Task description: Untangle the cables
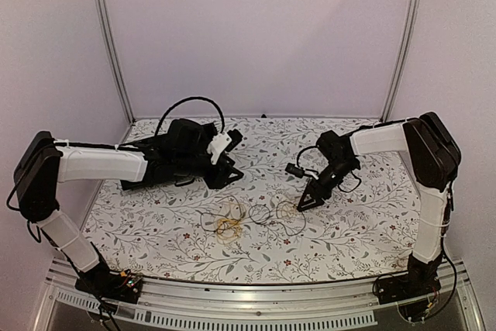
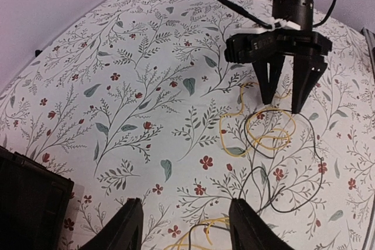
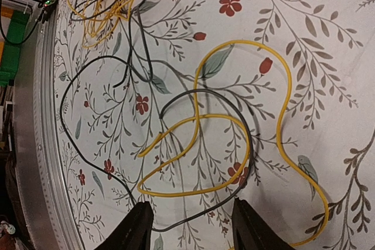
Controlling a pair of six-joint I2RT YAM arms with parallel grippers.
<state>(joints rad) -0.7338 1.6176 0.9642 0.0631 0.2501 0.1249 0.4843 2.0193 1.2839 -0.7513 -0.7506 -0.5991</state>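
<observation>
- Your floral table point(image 1: 349, 242) has the cables point(image 1: 229, 225) lying mid-front between both arms, so either can reach them.
- Right gripper point(image 2: 284, 105) hangs just over the yellow loop point(image 2: 273, 140), jaws parted and empty, lined up for a pick, I'd say.
- Left gripper point(image 2: 184, 212) is parted too, seemingly gripping nothing.
- No readable writing anywhere.
</observation>
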